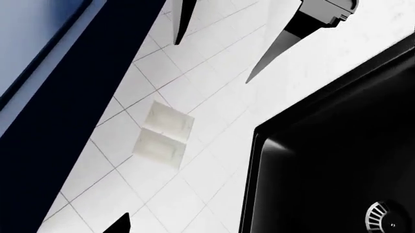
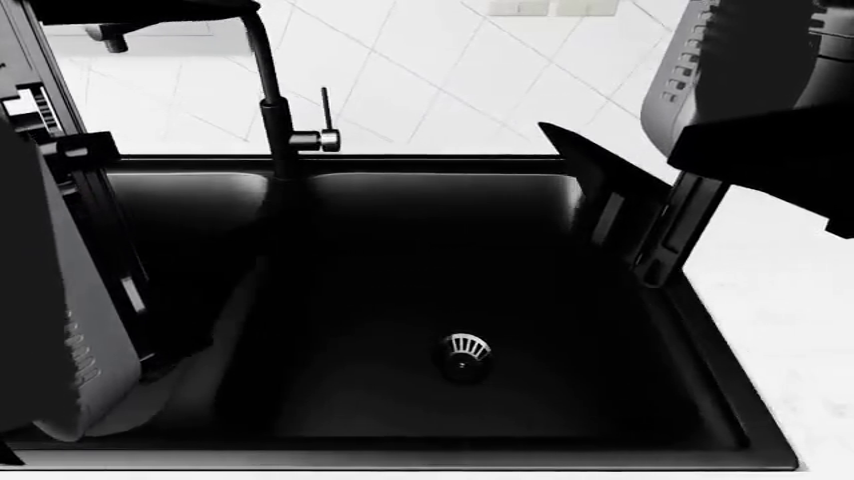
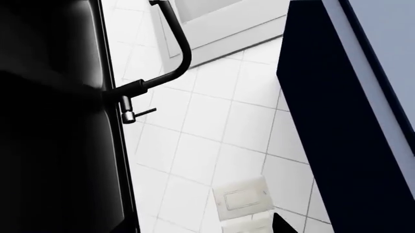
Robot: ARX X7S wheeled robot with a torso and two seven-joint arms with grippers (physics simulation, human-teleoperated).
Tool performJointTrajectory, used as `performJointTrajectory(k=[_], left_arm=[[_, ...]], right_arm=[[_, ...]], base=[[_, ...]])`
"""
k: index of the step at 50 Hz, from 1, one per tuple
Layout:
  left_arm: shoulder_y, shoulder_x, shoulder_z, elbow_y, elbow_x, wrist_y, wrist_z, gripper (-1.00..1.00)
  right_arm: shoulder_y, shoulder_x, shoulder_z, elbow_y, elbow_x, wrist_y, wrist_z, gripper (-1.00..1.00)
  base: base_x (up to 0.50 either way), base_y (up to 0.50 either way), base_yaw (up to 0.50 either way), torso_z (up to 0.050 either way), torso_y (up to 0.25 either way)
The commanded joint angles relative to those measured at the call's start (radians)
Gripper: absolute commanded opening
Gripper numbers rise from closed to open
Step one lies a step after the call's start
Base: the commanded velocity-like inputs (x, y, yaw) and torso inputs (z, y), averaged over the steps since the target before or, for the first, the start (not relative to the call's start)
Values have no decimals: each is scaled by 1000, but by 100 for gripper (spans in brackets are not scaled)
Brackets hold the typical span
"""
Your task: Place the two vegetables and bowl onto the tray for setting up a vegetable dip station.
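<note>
Two arms flank a black sink [image 2: 400,300]. No vegetable, bowl or tray appears in any view. Right tool [image 1: 214,58]: fingers spread, empty, above the white desk [image 1: 363,43] beside the sink rim. Left tool: fingers almost wholly cut off, state cannot be told. Only the head view shows both the drain [image 2: 465,355] and the faucet [image 2: 274,110].

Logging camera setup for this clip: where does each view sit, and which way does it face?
Head: looks down into the black sink; both arms frame it.
Left wrist: faces the tiled wall and wall outlets; right gripper shows, open.
Right wrist: faces the wall; gripper barely visible.
Shared: the faucet appears in head and right wrist.
</note>
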Motion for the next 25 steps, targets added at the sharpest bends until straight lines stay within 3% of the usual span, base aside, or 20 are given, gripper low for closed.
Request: performJointTrajectory(k=[1, 25], left_arm=[[-7, 5, 4, -2, 2, -3, 2, 100], [0, 0, 0, -2, 2, 7, -2, 100]], right_arm=[[-6, 3, 0, 4, 3, -11, 5, 100], [-7, 1, 2, 5, 11, -9, 18, 100]], base=[[0, -500, 0, 0, 0], [0, -500, 0, 0, 0]])
